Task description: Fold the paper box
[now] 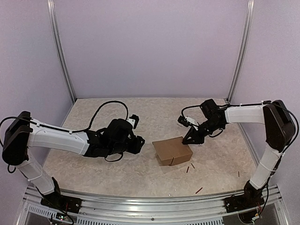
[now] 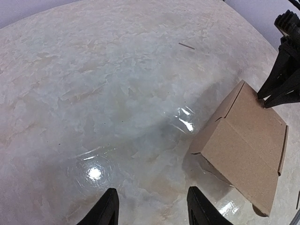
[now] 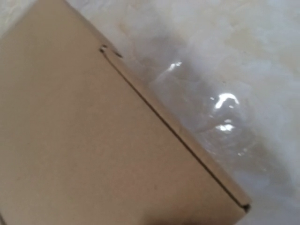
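Observation:
The paper box (image 1: 172,151) is a small closed brown cardboard box lying on the marbled table, right of centre. It also shows at the right of the left wrist view (image 2: 248,145) and fills most of the right wrist view (image 3: 93,140). My left gripper (image 1: 139,143) is open and empty, low over the table a little left of the box; its fingers (image 2: 108,208) show at the bottom edge. My right gripper (image 1: 191,138) rests its tips on the box's far right corner, its jaws drawn together; it also shows in the left wrist view (image 2: 262,101).
Several tiny dark sticks (image 1: 187,169) lie on the table in front of and right of the box, one nearer the front edge (image 1: 198,190). Another stick (image 2: 186,45) lies farther off. Metal frame posts stand at the back corners.

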